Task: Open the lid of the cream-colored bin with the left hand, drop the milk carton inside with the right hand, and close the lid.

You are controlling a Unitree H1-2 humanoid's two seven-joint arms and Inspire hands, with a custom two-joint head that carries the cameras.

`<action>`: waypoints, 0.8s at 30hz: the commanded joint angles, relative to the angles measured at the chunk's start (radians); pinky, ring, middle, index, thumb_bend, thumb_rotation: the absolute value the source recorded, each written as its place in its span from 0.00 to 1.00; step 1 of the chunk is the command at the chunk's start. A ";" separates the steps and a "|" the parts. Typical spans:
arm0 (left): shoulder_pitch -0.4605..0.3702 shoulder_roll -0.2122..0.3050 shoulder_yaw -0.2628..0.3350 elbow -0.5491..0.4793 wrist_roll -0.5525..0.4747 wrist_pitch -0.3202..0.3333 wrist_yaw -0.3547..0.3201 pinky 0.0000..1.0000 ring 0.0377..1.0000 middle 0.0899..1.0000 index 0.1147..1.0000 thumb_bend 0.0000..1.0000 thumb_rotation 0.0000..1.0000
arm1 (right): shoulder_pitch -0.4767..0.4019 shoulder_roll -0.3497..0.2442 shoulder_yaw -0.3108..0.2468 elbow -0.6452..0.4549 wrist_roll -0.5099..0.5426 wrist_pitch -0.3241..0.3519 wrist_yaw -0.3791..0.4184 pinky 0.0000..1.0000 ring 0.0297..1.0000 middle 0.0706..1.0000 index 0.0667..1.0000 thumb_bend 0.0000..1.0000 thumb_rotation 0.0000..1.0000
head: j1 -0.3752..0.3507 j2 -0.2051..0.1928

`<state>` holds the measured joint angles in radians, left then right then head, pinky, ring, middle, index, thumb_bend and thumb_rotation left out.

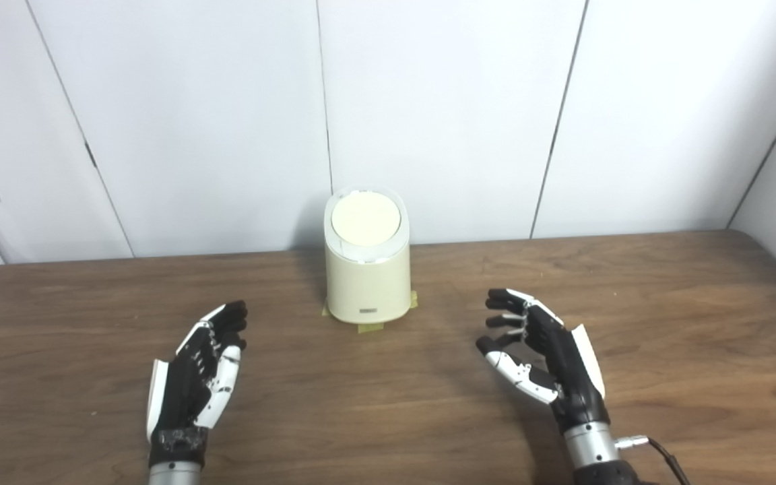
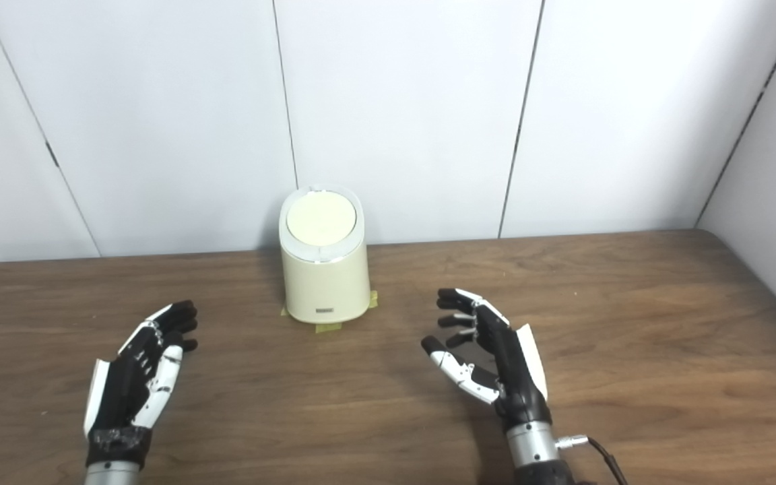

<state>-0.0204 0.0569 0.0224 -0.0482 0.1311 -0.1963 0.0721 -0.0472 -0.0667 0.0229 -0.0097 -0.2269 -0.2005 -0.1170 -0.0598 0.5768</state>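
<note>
Near the worktop's (image 1: 664,377) far edge the bin (image 1: 367,269) is seen, lid (image 1: 366,219) shut. Left hand (image 1: 201,370) and right hand (image 1: 541,350) are held open, empty. No carton is visible, so the drop could be missed.

Left hand (image 1: 196,374) and right hand (image 1: 544,350) both empty, palms inward, fingers apparently slightly curled.

Small label (image 1: 368,310) on bin (image 1: 368,283), perhaps text; unreadable

Cream bin (image 1: 368,283), paler lid (image 1: 366,218); brown wood-grain table (image 1: 664,350); black-and-white left hand (image 1: 199,374), right hand (image 1: 546,353).
</note>
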 commanded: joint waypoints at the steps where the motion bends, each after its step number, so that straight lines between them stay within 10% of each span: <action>1: -0.005 0.000 -0.004 0.014 0.023 -0.033 0.011 0.72 0.78 0.78 0.75 0.17 0.55 | 0.000 -0.023 -0.002 0.024 -0.016 -0.037 0.000 0.56 0.67 0.72 0.72 0.28 0.32 | 0.001 0.001; 24: -0.004 0.003 -0.003 0.011 0.023 -0.031 0.009 0.73 0.79 0.79 0.76 0.17 0.57 | 0.000 -0.024 -0.002 0.027 -0.010 -0.031 0.003 0.59 0.69 0.72 0.72 0.28 0.33 | -0.001 0.003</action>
<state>-0.0203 0.0567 0.0225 -0.0485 0.1310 -0.1963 0.0719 -0.0473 -0.0679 0.0252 -0.0087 -0.2257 -0.2002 -0.1159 -0.0598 0.5798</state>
